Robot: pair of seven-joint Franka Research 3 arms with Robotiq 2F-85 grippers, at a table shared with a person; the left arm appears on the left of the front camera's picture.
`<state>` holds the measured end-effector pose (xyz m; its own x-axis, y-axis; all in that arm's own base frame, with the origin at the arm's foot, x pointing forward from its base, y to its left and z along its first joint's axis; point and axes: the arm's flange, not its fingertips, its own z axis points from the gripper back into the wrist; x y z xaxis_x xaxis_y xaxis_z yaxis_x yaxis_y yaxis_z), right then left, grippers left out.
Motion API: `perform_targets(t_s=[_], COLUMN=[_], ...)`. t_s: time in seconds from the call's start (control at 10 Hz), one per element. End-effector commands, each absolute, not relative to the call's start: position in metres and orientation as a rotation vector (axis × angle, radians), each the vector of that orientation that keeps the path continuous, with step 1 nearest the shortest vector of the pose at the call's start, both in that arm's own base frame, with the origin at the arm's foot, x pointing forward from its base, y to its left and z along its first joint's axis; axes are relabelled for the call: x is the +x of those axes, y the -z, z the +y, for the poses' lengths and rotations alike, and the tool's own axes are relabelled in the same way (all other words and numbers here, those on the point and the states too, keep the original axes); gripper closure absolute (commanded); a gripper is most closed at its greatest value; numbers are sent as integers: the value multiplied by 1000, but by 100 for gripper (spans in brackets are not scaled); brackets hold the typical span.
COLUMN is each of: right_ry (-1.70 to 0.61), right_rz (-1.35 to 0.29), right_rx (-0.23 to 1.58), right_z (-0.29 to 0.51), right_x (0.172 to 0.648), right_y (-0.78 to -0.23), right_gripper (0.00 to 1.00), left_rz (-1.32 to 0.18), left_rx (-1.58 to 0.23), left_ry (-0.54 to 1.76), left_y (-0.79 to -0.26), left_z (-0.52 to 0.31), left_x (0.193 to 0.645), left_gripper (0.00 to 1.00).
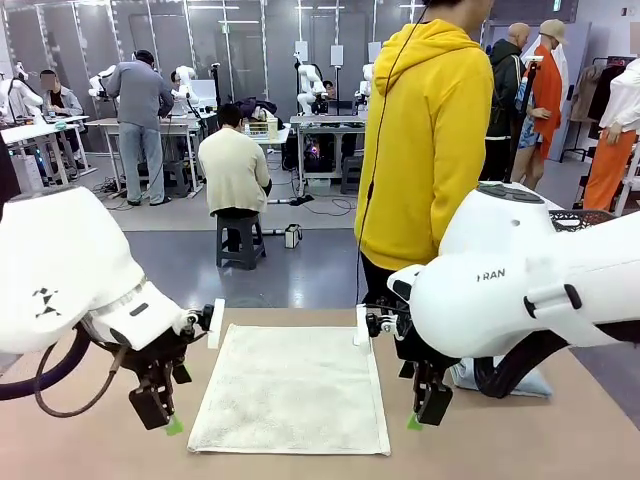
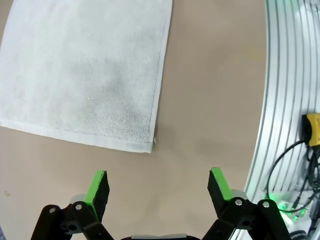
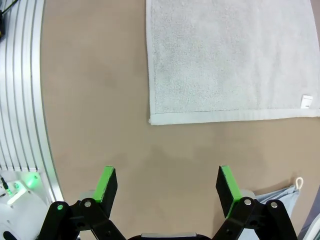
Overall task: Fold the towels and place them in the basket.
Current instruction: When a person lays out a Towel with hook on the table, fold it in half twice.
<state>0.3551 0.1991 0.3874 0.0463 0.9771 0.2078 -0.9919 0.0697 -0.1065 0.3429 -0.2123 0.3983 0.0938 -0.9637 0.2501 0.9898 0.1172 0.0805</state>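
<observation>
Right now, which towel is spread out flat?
The cream-white towel, lying open in the middle of the table. The light blue towel looks bunched up off to one side.

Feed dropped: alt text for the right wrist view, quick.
The right gripper hangs open above the table, short of a corner of the cream towel, which lies flat. A corner of the blue towel, with a white loop, shows at lower right.
</observation>
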Motion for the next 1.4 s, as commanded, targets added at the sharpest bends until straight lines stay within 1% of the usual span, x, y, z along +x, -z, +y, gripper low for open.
perform_targets(t_s=[0.0, 0.1, 0.2, 0.6, 0.7, 0.8, 1.0, 1.1, 1.3], right_ry=[-1479, -1504, -1504, -1502, -1503, -1491, -1469, -1468, -1471], right_rz=[-277, -249, -249, -257, -212, -202, -153, -141, -115], right_rx=[36, 72, 72, 71, 63, 96, 44, 51, 34], right_z=[191, 199, 199, 199, 213, 220, 231, 239, 252], right_x=[339, 355, 355, 357, 357, 357, 354, 355, 357], right_y=[-366, -387, -387, -385, -368, -359, -351, -343, -328], right_gripper=[0, 0, 0, 0, 0, 0, 0, 0, 0], left_rz=[-271, -281, -256, -254, -243, -222, -186, -168, -137], left_rx=[-56, -27, -109, -93, -80, -105, -112, -104, -143], left_ry=[1415, 1401, 1447, 1437, 1452, 1459, 1473, 1474, 1487], left_y=[-371, -382, -393, -394, -386, -378, -365, -357, -343], left_z=[-194, -188, -213, -212, -221, -224, -229, -231, -233], left_x=[309, 312, 345, 346, 350, 353, 352, 351, 348], left_gripper=[0, 0, 0, 0, 0, 0, 0, 0, 0])
